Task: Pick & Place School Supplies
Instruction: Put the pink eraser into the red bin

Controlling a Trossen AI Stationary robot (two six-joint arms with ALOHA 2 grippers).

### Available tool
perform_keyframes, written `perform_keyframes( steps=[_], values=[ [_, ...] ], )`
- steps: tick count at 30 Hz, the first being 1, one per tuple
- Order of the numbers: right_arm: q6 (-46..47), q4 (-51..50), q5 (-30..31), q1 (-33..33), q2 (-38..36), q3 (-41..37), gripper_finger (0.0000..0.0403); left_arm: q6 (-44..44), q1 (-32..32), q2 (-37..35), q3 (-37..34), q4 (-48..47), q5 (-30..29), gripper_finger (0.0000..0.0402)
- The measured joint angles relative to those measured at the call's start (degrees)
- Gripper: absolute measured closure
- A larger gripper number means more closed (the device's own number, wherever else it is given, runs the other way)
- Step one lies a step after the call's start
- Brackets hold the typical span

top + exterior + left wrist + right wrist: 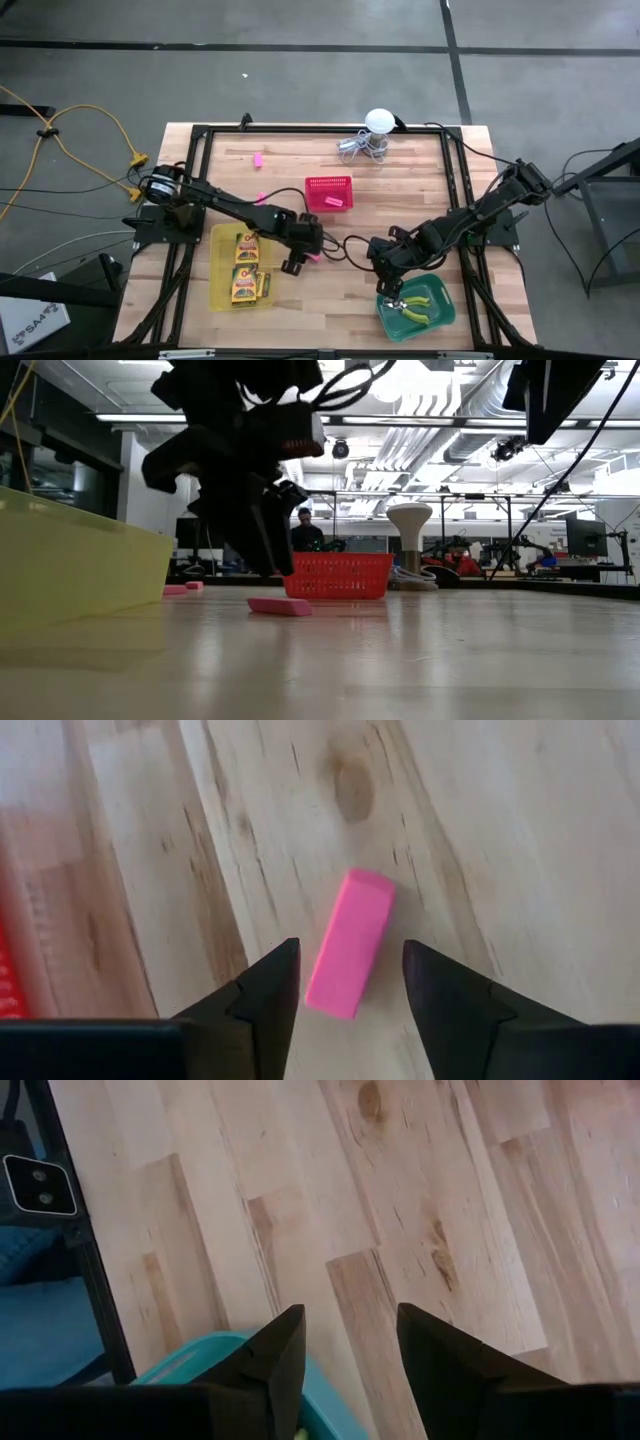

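Note:
A pink eraser (350, 940) lies flat on the wooden table. My left gripper (350, 948) hovers over it, open, with one finger on either side of the eraser's near end and neither touching it. In the low view the eraser (280, 605) rests on the table below the raised fingers (262, 545). My right gripper (392, 292) hangs open and empty over the far left corner of the teal tray (440, 318), which holds the pliers (415, 305). Crayon boxes (244, 270) lie in the yellow tray (218, 285).
A red basket (328, 192) holding a pink eraser stands past the middle of the table. Two more pink erasers (258, 158) (262, 196) lie at the far left. A white ball with coiled wire (372, 132) sits at the far edge. Bare wood lies between the arms.

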Motion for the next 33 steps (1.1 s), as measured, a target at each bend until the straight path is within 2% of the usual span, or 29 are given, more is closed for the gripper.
perform_keyframes(
  steps=[8,33],
  values=[
    [0.0,0.17,0.15,0.0,0.0,0.02,0.0254,0.34,-0.11,1.59,0.13,0.27,0.05,0.0181],
    [0.0,0.48,0.13,0.0,0.0,0.02,0.0254,1.83,-0.52,4.16,0.14,-0.18,-0.36,0.0182]
  ],
)
